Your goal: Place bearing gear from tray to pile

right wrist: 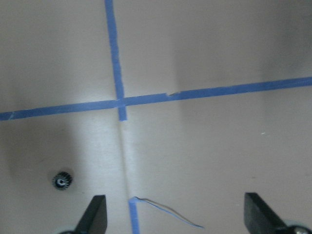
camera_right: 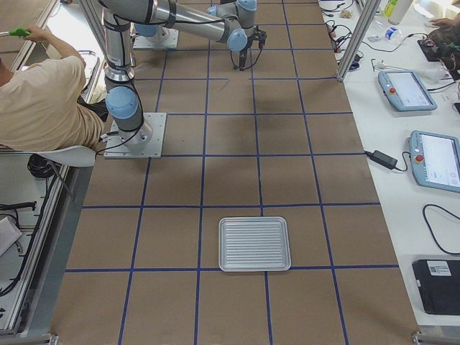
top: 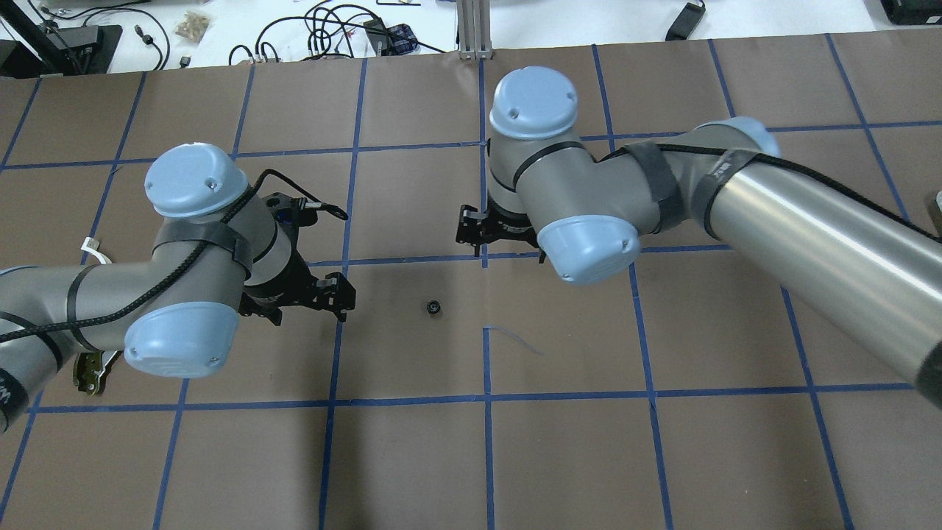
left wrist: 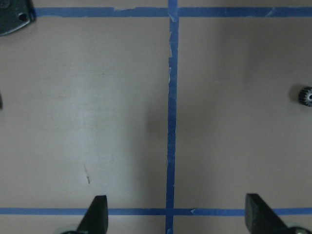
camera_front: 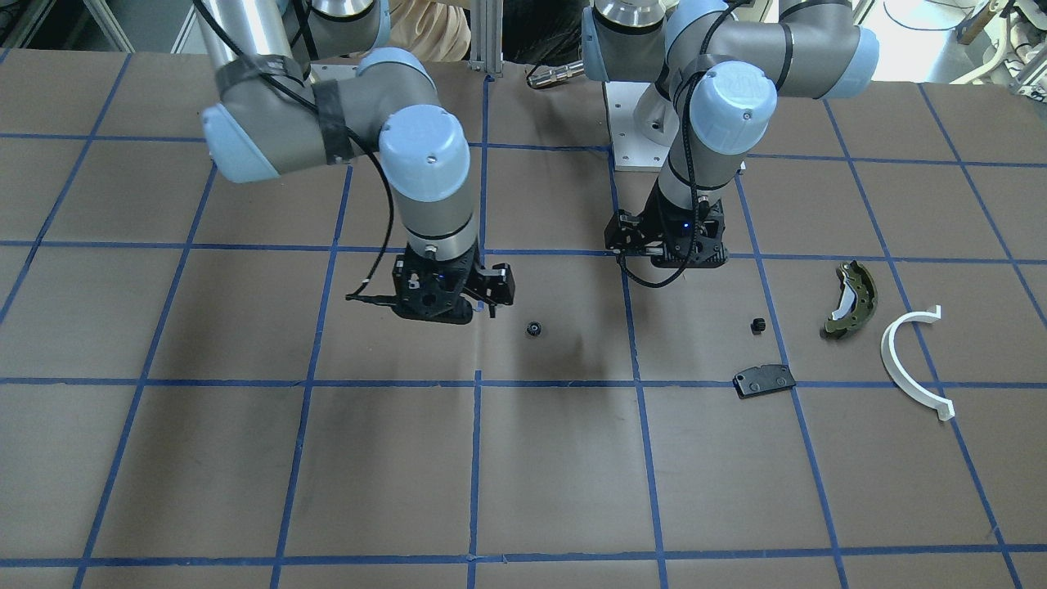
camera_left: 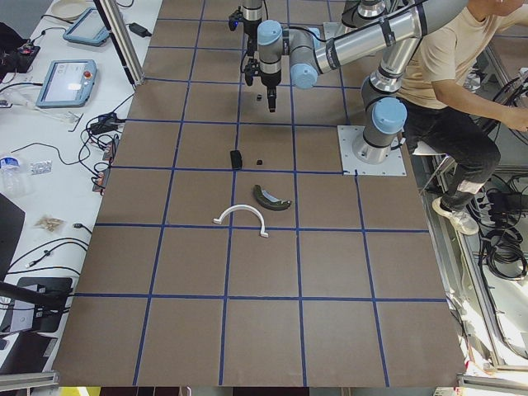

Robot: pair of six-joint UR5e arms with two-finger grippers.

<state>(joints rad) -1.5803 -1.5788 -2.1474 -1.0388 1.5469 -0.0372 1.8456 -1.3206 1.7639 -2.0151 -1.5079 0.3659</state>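
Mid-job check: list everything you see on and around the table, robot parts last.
centre gear: one, black, on the table between the grippers
second gear: one, black, beside the pad
pad: one, black, flat, on the robot's left side
brake shoe: one, olive-green, near the pad, farther left
half-ring: one, white, beside the brake shoe, farthest left
tray: one, silver, table's end on the robot's right
operator: one, beige shirt, seated behind the robot
left gripper: one, black, open, over the table
right gripper: one, black, open, over the table
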